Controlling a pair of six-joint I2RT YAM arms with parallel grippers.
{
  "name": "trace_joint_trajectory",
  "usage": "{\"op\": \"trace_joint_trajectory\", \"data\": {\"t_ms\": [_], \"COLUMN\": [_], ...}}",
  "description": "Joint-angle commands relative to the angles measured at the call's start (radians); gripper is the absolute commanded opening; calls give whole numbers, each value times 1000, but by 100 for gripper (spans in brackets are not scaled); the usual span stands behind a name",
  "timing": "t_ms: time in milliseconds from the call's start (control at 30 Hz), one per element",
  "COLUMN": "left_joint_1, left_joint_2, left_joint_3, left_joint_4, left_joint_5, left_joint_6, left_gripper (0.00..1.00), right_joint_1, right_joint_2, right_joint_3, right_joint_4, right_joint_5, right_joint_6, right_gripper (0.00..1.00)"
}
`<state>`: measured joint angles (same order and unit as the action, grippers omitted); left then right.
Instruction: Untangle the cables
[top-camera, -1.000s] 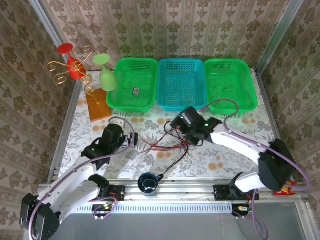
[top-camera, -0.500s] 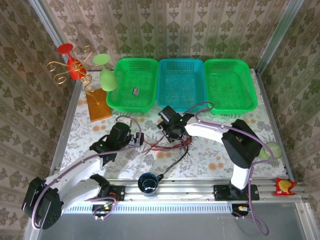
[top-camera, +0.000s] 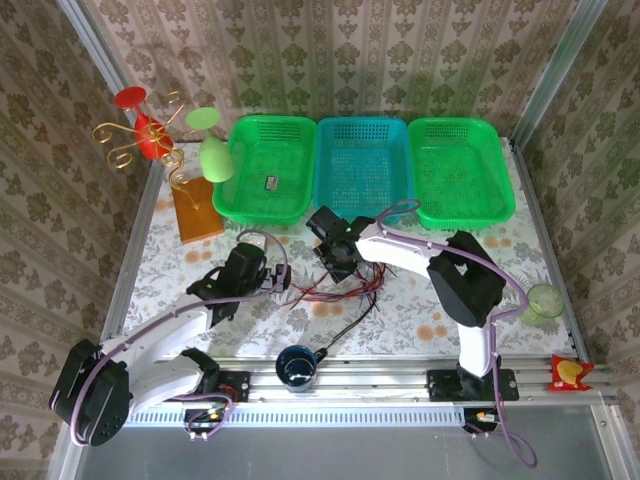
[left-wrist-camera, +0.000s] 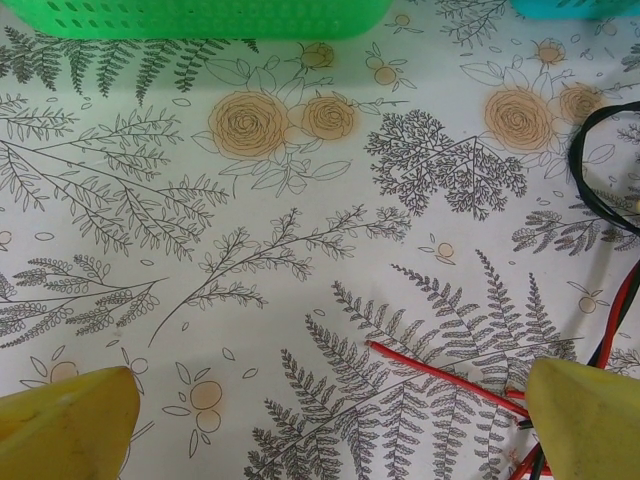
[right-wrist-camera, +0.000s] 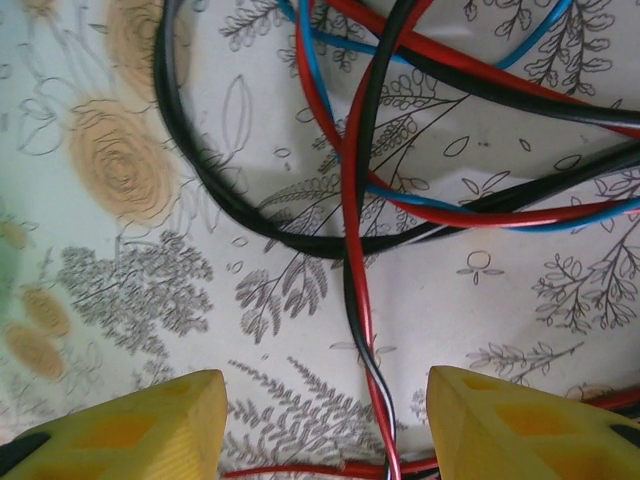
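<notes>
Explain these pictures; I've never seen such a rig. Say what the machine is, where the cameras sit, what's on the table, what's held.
Two white robot arms, left arm and right arm, are bolted at the near edge of a flowered table. The wide picture looks down from above; the close-ups come from wrist cameras, the yellow blocks being fingertips. On the table lie the cables, a tangle of red, black and blue wires, behind them a blue basket between two green baskets. The left gripper is beside the tangle, the right gripper over it; both are open, holding nothing.
</notes>
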<state>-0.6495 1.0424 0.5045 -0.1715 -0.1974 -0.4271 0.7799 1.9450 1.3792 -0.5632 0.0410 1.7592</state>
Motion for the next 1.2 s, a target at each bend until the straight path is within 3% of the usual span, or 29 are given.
{"op": "trace_joint_trajectory", "data": {"t_ms": [0, 200, 400, 533, 633, 867, 967, 1167], "left_joint_1": [-7, -6, -6, -5, -6, -7, -10, -21], "left_joint_2": [6, -9, -39, -61, -76, -122, -141, -205], "left_joint_3": [4, -1, -11, -8, -5, -7, 18, 61], "left_joint_4": [13, -13, -36, -61, -82, -100, -127, -201], "left_joint_5": [7, -8, -29, -42, -49, -71, -60, -42], "left_joint_6": [-11, -20, -30, -29, -30, -39, -39, -36], "left_gripper": [100, 100, 100, 100, 100, 100, 100, 100], "right_joint_1": [4, -8, -19, -20, -22, -29, -30, -3], "right_joint_2": [43, 100, 146, 146, 156, 166, 126, -101], "right_joint_3": [44, 90, 135, 135, 149, 154, 103, -136], "right_joint_4": [-87, -110, -148, -153, -168, -169, -80, 244], "right_joint_5": [37, 37, 24, 31, 28, 32, 33, 60], "right_joint_6": [29, 22, 23, 29, 29, 22, -18, -6], "right_gripper": [54, 44, 27, 26, 33, 0, 0, 0]}}
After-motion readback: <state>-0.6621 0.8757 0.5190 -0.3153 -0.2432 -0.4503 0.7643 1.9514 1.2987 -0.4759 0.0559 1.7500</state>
